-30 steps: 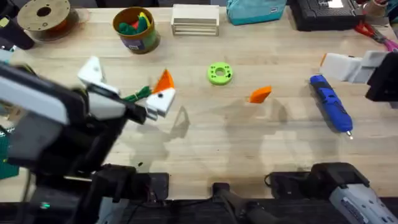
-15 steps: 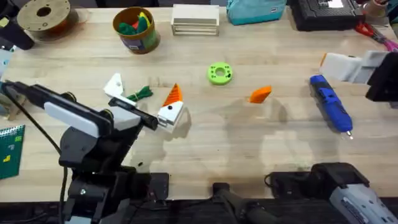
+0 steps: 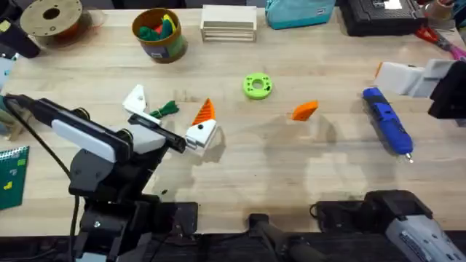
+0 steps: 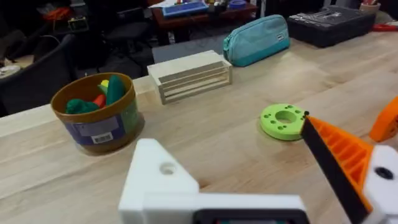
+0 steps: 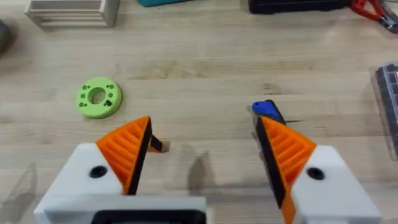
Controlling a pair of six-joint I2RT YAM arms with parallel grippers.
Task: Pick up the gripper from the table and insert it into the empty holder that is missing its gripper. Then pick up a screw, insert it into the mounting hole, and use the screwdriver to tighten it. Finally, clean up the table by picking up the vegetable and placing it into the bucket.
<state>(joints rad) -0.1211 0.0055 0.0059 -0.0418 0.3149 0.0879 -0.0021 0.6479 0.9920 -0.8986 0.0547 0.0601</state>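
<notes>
My left pincer (image 3: 169, 121) hangs low over the left half of the table (image 3: 240, 167), spread wide. One of its white tips wears an orange ribbed pad (image 3: 204, 110); the other tip is the bare white holder (image 3: 135, 97), with an open mounting hole on its face in my left wrist view (image 4: 166, 168). The dark green vegetable (image 3: 164, 110) lies on the table between these two tips.

The loose orange gripper (image 3: 305, 110) rests on the wood right of the middle, well apart from my left pincer. The bright green ring (image 3: 257, 86) sits between them, a little farther back.

My right pincer (image 5: 202, 155) is held over the right side of the table, its two orange-padded fingers (image 5: 127, 149) standing well apart with nothing between them. The blue screwdriver (image 3: 387, 121) lies flat just beside it, its metal bit pointing toward my base.

The bucket (image 3: 158, 33), with colourful toy foods inside, stands at the far left of the table, next to the cream slatted wooden box (image 3: 228, 23).
</notes>
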